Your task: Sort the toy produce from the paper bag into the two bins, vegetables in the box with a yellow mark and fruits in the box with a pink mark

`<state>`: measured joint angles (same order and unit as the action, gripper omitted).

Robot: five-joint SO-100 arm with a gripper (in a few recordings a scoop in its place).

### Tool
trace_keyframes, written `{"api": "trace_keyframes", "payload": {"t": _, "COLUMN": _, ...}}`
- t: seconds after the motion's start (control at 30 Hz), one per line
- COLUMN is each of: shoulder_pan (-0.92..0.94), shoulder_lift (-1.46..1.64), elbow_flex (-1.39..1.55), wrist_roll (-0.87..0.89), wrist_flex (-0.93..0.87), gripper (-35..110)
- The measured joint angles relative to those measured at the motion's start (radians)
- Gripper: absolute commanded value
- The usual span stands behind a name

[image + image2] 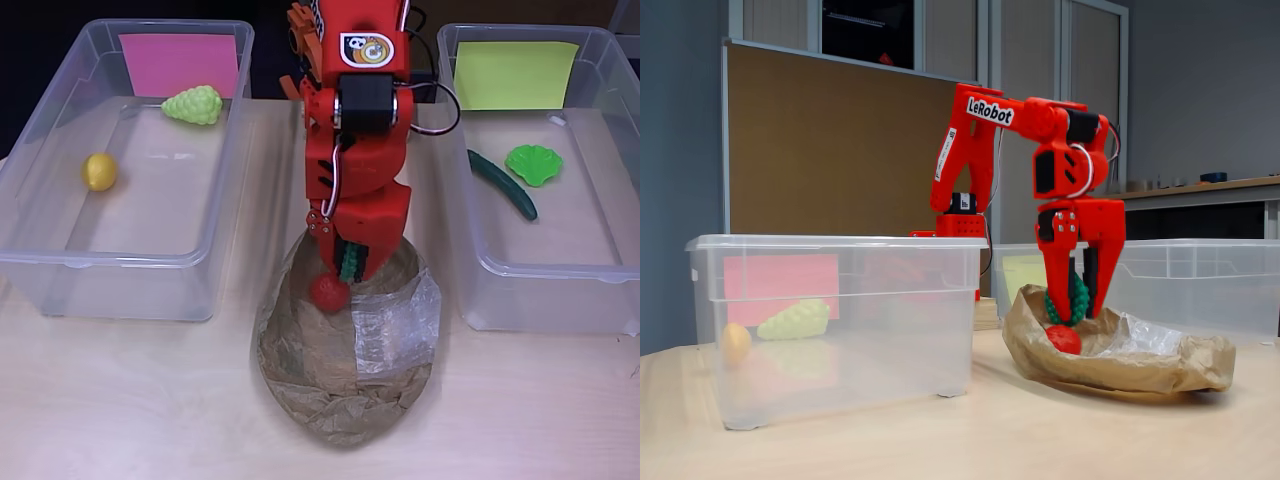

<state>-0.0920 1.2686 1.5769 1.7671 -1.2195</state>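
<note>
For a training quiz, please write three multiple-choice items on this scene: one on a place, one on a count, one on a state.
1. Where is the red toy?
A. in the pink-marked bin
B. at the mouth of the paper bag
C. on the bare table

2. How many toys lie in the yellow-marked bin?
A. two
B. four
C. none

3. How is the gripper?
A. wide open above a bin
B. lying flat on the table
C. shut on the dark green toy

Key: 1 B, it sits inside the bag's rim; 2 A, a cucumber and a green leaf; 3 C, the fingers clamp the green toy in both views.
</note>
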Motion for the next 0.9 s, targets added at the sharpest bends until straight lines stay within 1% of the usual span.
{"api": "trace_keyframes", "payload": {"t": 0.07, "shoulder_pan": 0.002, "shoulder_lift": 0.023, "elbow_flex": -0.038, "wrist_roll": -0.063, "wrist_flex": -0.021, "gripper": 0}}
{"api": "trace_keyframes", "payload": {"t": 0.2, "shoulder_pan": -0.028, "shoulder_lift": 0.064, "elbow_flex": -0.167, "wrist_roll": -0.126, "wrist_flex": -0.153, "gripper": 0}}
{"api": "trace_keyframes", "payload": {"t": 0.3, "shoulder_pan": -0.077, "shoulder_lift": 0.117, "elbow_flex": -0.295, "wrist_roll": -0.12, "wrist_flex": -0.304, "gripper": 0}}
{"api": "trace_keyframes", "payload": {"t": 0.37, "shoulder_pan": -0.115, "shoulder_lift": 0.172, "elbow_flex": -0.357, "wrist_roll": -0.066, "wrist_flex": -0.403, "gripper": 0}}
{"api": "trace_keyframes", "payload": {"t": 0.47, "shoulder_pan": -0.212, "shoulder_lift": 0.284, "elbow_flex": -0.383, "wrist_roll": 0.057, "wrist_flex": -0.489, "gripper": 0}}
{"api": "trace_keyframes", "payload": {"t": 0.6, "shoulder_pan": -0.387, "shoulder_lift": 0.414, "elbow_flex": -0.356, "wrist_roll": 0.29, "wrist_flex": -0.512, "gripper": 0}}
{"api": "trace_keyframes", "payload": {"t": 0.77, "shoulder_pan": -0.635, "shoulder_lift": 0.512, "elbow_flex": -0.236, "wrist_roll": 0.611, "wrist_flex": -0.462, "gripper": 1}}
{"api": "trace_keyframes", "payload": {"t": 0.9, "shoulder_pan": -0.831, "shoulder_lift": 0.623, "elbow_flex": -0.012, "wrist_roll": 0.851, "wrist_flex": -0.357, "gripper": 2}}
